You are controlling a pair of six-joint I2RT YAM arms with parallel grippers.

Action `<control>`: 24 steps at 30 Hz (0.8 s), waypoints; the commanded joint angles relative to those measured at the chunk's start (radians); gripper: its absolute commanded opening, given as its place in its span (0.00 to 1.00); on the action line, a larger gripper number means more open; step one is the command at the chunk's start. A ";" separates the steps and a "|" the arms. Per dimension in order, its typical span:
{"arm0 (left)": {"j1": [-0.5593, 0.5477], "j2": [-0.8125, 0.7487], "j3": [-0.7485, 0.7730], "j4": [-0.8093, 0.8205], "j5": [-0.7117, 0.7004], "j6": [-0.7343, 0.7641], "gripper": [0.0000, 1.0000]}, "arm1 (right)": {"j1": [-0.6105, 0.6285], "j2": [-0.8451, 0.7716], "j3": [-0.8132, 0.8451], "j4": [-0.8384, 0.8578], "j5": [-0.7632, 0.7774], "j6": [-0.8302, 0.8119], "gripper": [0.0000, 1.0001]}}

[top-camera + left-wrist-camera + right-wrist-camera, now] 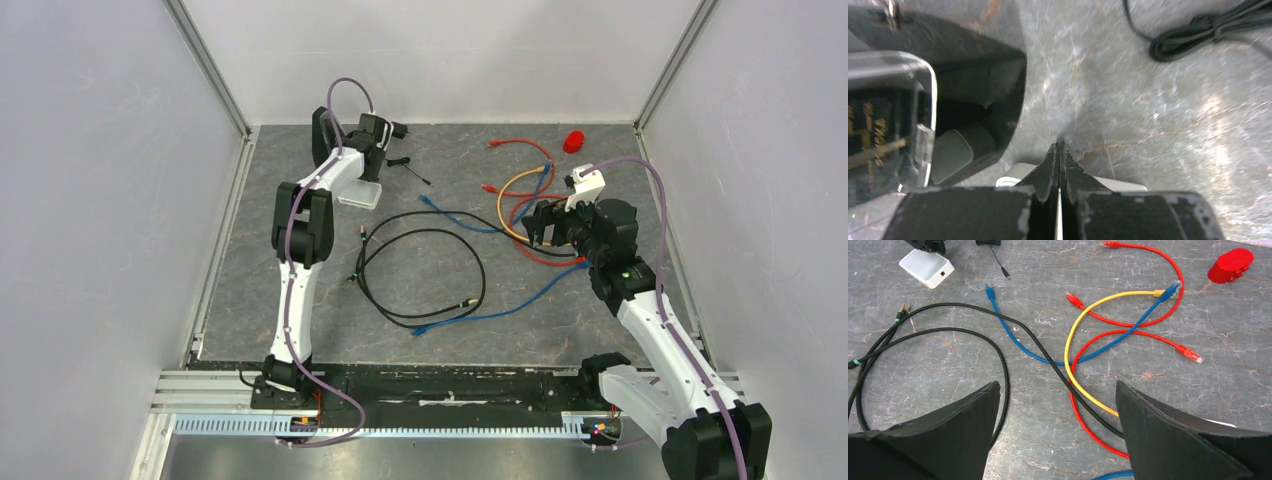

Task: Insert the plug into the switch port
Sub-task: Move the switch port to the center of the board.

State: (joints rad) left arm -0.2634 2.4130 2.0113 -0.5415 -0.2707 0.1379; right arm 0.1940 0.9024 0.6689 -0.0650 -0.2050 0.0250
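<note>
Switch port [942, 274] in R wrist view only

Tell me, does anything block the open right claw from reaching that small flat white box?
Nothing upright. Between the right gripper and the small flat white box, only black, blue, yellow and red cables lie flat. The shut left gripper is at the box.

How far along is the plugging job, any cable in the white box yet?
Done: nothing yet; no cable runs into the white box. In hand: the left gripper is shut, empty, over the box, and the right gripper hangs open above the loose cables. Left: pick up a plug and insert it.
</note>
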 commanded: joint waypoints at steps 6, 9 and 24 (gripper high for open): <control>0.006 -0.163 -0.197 -0.031 -0.105 -0.015 0.02 | 0.002 -0.022 0.025 0.030 -0.016 -0.003 0.87; 0.006 -0.225 -0.290 -0.025 -0.163 -0.052 0.02 | 0.002 -0.030 0.020 0.029 -0.034 0.001 0.87; 0.024 -0.490 -0.619 -0.082 -0.274 -0.244 0.02 | 0.002 -0.061 0.006 0.004 -0.082 0.005 0.86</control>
State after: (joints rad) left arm -0.2489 2.0541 1.4269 -0.5793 -0.5076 0.0097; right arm 0.1940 0.8501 0.6689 -0.0696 -0.2577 0.0299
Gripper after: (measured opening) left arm 0.026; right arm 0.864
